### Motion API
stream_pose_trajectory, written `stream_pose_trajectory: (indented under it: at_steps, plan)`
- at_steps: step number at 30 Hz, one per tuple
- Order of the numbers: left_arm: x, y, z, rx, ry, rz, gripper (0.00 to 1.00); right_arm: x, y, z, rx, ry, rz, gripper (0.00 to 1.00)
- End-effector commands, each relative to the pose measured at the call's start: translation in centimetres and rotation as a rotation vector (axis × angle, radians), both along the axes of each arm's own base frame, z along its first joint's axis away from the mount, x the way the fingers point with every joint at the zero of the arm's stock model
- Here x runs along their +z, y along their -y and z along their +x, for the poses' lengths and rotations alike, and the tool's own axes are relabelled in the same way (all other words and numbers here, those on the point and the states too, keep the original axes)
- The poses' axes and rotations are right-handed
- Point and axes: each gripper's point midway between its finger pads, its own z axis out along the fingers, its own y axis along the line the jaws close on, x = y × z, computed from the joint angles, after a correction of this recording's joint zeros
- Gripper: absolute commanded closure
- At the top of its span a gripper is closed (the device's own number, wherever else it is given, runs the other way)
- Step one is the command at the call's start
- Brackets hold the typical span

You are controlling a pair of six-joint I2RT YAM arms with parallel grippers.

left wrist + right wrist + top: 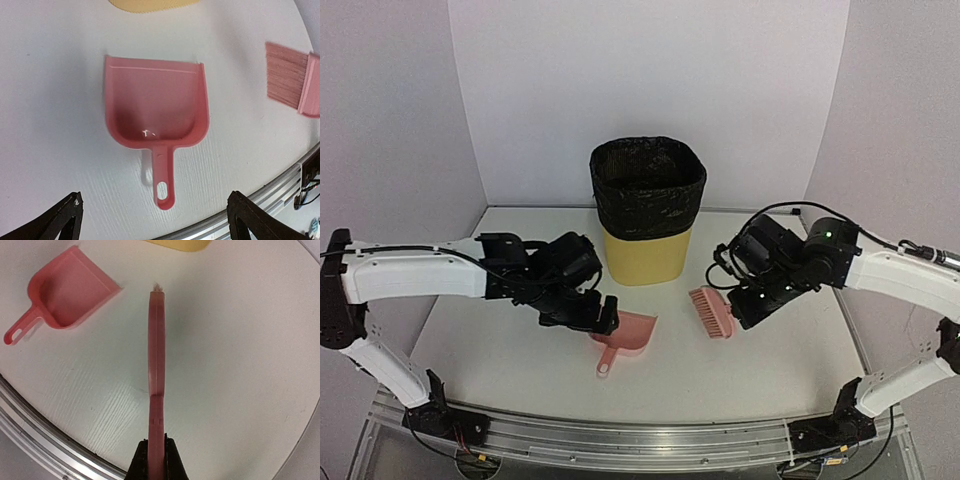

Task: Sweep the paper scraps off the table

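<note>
Seems to be the closing step: no paper scraps visible anywhere on the table (510,355) in any view; presumably inside the black-lined bin (647,200), its depth too dark to read. Left gripper (606,318) spread wide just above the pink dustpan (630,332), touching nothing; dustpan flat on the table, pan empty but for a pale fleck, perhaps glare. Right gripper (156,452) pressed together on the handle of the pink brush (156,365), right of the dustpan and near the bin. Next, probably: laying the brush down beside the dustpan and letting go, low and gentle. Top view alone for the bin and both arms together; left wrist view alone for the bare pan from straight above; right wrist view alone for the pinch on the handle.
</note>
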Motion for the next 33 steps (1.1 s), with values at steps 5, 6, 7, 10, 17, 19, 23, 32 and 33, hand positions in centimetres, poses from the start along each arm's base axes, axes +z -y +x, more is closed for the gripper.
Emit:
stream_pose_trajectory:
  at_steps: [5, 6, 7, 10, 17, 19, 23, 32, 33]
  plan:
    - [1.1, -11.3, 1.0, 0.387, 0.119, 0.014, 0.0, 2.2, -11.7, 3.0, 0.589, 0.385, -0.278, 1.0]
    - [0.9, -11.9, 0.8, 0.41, 0.118, 0.0, 0.0, 1.6, -13.0, 3.2, 0.655, 0.405, -0.308, 1.0]
    - [0.8, -12.4, 0.5, 0.427, 0.116, -0.022, 0.0, 1.0, -14.1, 3.4, 0.709, 0.431, -0.339, 1.0]
    - [0.6, -13.3, -0.4, 0.454, 0.104, -0.084, 0.0, 0.0, -16.6, 4.6, 0.799, 0.522, -0.435, 1.0]
    - [0.1, -15.3, -1.0, 0.509, 0.115, -0.096, 0.0, -2.4, -19.6, 4.8, 0.932, 0.574, -0.57, 1.0]
    - [0.1, -15.4, -1.0, 0.515, 0.117, -0.094, 0.0, -3.1, -19.9, 4.6, 0.942, 0.582, -0.607, 1.0]
    - [0.2, -15.7, -1.0, 0.518, 0.12, -0.073, 0.0, -3.9, -19.9, 4.7, 0.918, 0.611, -0.696, 1.0]
    - [-0.2, -15.7, -1.0, 0.512, 0.119, -0.048, 0.0, -4.1, -18.8, 4.6, 0.798, 0.639, -0.716, 1.0]
    - [-0.2, -15.9, -1.0, 0.513, 0.12, -0.041, 0.0, -4.3, -18.7, 4.6, 0.793, 0.638, -0.718, 1.0]
